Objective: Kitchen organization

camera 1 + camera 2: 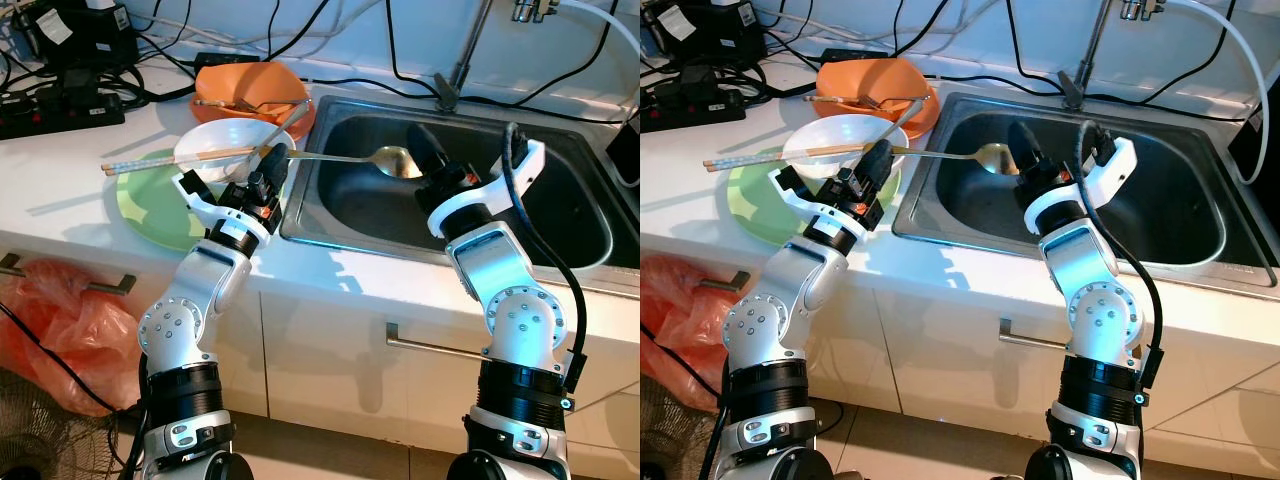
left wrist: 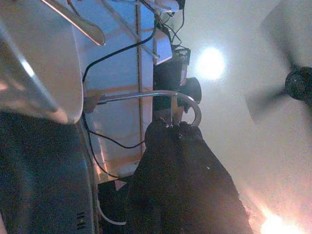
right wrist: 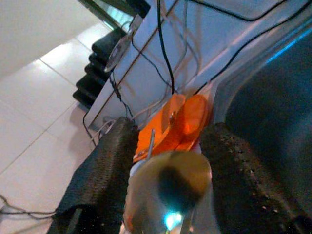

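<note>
A long metal spoon [image 1: 398,160] hangs level over the sink [image 1: 560,250], handle toward the counter. My left gripper [image 1: 270,162] is shut on the handle's end, just beside the white bowl [image 1: 215,140]. My right gripper [image 1: 425,152] is open over the sink's left part. In the right wrist view the spoon's bowl [image 3: 168,180] lies between its two fingers [image 3: 105,165]. A pair of chopsticks [image 1: 170,160] rests across the white bowl, which stands on a green plate [image 1: 150,205].
An orange bowl [image 1: 255,85] with utensils in it stands behind the white bowl. The faucet [image 1: 462,55] rises at the sink's back edge. Power strips and cables [image 1: 60,100] crowd the counter's back left. A red plastic bag [image 1: 55,310] hangs below the counter.
</note>
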Motion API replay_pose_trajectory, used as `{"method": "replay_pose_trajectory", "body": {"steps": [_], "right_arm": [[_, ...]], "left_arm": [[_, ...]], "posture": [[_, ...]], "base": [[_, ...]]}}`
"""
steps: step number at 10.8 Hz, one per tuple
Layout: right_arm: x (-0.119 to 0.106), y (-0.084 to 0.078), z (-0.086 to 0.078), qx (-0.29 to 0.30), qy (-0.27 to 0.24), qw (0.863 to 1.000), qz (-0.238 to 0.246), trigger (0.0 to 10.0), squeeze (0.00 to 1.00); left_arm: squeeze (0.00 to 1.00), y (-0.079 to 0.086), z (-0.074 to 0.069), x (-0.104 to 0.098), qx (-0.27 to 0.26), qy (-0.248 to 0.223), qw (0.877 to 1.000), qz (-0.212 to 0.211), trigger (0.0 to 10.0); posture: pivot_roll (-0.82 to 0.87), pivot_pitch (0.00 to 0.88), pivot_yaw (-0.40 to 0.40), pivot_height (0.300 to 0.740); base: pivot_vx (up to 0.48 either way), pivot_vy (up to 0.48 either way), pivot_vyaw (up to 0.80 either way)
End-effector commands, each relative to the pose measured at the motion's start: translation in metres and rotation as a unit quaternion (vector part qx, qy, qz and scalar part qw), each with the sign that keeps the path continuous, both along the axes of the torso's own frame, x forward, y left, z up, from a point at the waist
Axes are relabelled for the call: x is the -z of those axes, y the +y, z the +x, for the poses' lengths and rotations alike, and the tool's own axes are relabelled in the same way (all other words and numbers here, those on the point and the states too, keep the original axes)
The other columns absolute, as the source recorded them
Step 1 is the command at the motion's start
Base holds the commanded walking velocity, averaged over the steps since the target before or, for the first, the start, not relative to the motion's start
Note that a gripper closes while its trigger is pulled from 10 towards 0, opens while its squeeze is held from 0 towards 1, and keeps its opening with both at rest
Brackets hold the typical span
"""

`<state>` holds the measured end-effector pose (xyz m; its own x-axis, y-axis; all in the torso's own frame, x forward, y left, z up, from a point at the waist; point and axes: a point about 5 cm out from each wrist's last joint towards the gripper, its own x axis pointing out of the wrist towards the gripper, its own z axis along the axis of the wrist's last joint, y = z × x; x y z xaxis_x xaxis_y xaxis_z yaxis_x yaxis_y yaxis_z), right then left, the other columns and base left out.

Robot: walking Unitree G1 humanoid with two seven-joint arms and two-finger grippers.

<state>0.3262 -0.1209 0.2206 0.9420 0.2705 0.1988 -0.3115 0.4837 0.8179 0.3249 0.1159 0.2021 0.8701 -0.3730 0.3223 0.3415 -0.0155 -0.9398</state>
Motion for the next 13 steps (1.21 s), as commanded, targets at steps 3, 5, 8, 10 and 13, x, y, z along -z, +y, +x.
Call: {"method": "replay_pose_trajectory", "body": {"steps": [3, 5, 8, 10, 13], "right_arm": [[0.001, 0.006, 0.001, 0.001, 0.001, 0.998, -0.061, 10.0, 1.00], [-0.002, -0.007, 0.003, 0.048, -0.018, 0.991, -0.121, 10.0, 1.00], [0.003, -0.020, 0.009, 0.094, 0.003, 0.990, -0.102, 10.0, 1.00], [0.007, -0.025, 0.010, 0.113, 0.012, 0.986, -0.123, 10.0, 1.00], [0.007, -0.022, 0.010, 0.109, -0.008, 0.984, -0.143, 10.0, 1.00]], "left_arm": [[0.00, -0.011, 0.003, -0.005, 0.008, -0.001, 1.000, -0.007, 0.0], [0.00, -0.005, 0.004, -0.009, -0.006, -0.008, 1.000, -0.008, 0.0], [0.00, -0.002, 0.007, -0.010, -0.012, -0.010, 1.000, -0.009, 0.0], [0.00, 0.001, 0.009, -0.010, -0.020, -0.011, 1.000, -0.007, 0.0], [0.00, 0.001, 0.010, -0.010, -0.022, -0.011, 1.000, -0.007, 0.0]], "posture": [[0.06, 0.065, -0.063, 0.740], [0.06, 0.065, -0.068, 0.740], [0.06, 0.063, -0.065, 0.740], [0.06, 0.065, -0.062, 0.740], [0.06, 0.067, -0.061, 0.740]], "base": [[0.000, 0.000, 0.00], [0.000, 0.000, 0.00], [0.000, 0.000, 0.00], [0.000, 0.000, 0.00], [0.000, 0.000, 0.00]]}}
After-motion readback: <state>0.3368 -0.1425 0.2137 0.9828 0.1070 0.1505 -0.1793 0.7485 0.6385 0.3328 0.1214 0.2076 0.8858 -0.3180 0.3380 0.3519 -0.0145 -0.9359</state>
